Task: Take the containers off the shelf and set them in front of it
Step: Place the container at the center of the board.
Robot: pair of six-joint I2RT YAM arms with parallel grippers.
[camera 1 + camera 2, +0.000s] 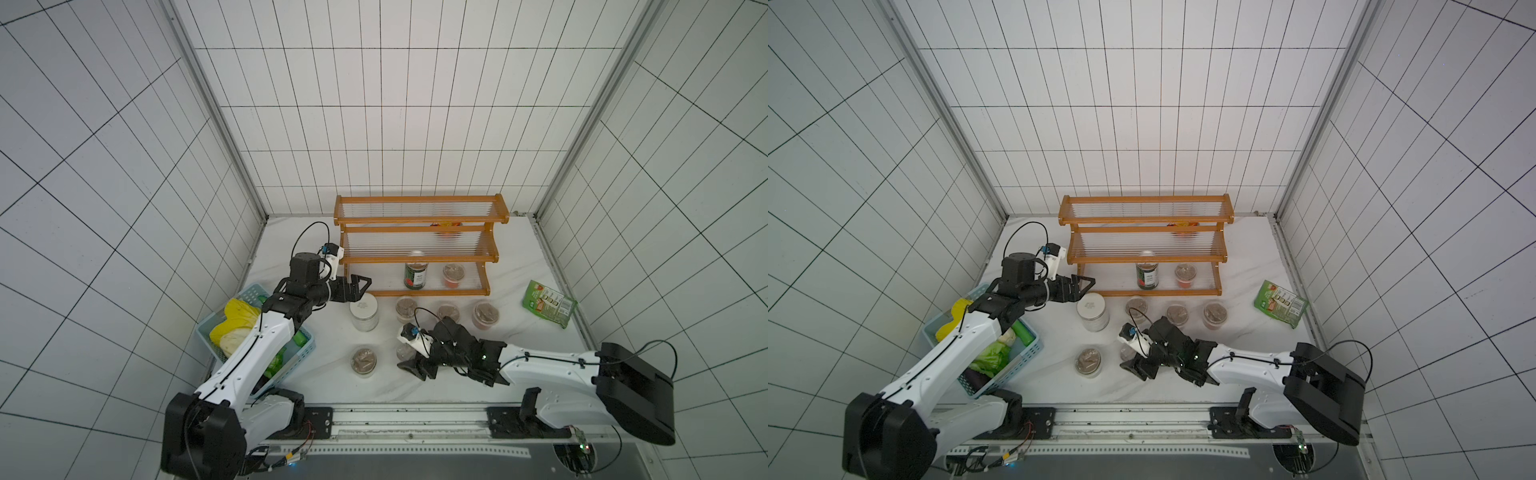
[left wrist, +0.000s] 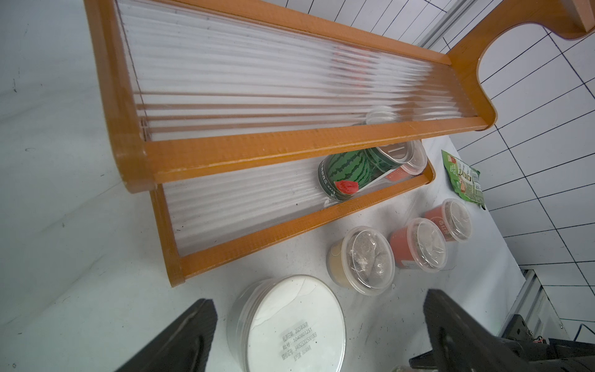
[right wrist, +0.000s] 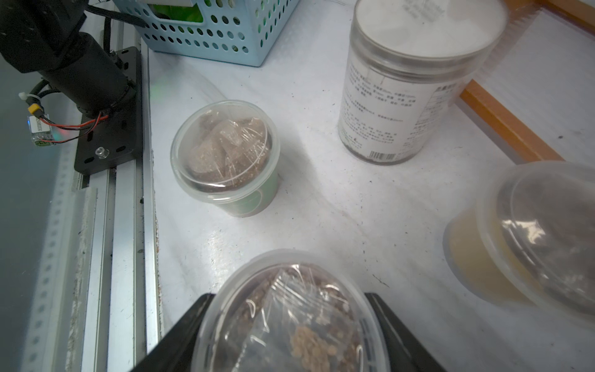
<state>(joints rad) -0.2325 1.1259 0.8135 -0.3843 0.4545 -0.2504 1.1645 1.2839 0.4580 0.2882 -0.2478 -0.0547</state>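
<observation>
The right gripper pinches a clear cup on the near side of the table, and the left gripper hangs spread wide above the white-lidded jar before the shelf, whose lowest tier holds a can and a red cup.

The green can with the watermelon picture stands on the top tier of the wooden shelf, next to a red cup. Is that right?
Not quite. The green can stands on the lowest tier of the wooden shelf, not the top one. It is indeed next to the red cup. Both top views show this, and so does the left wrist view.
</observation>
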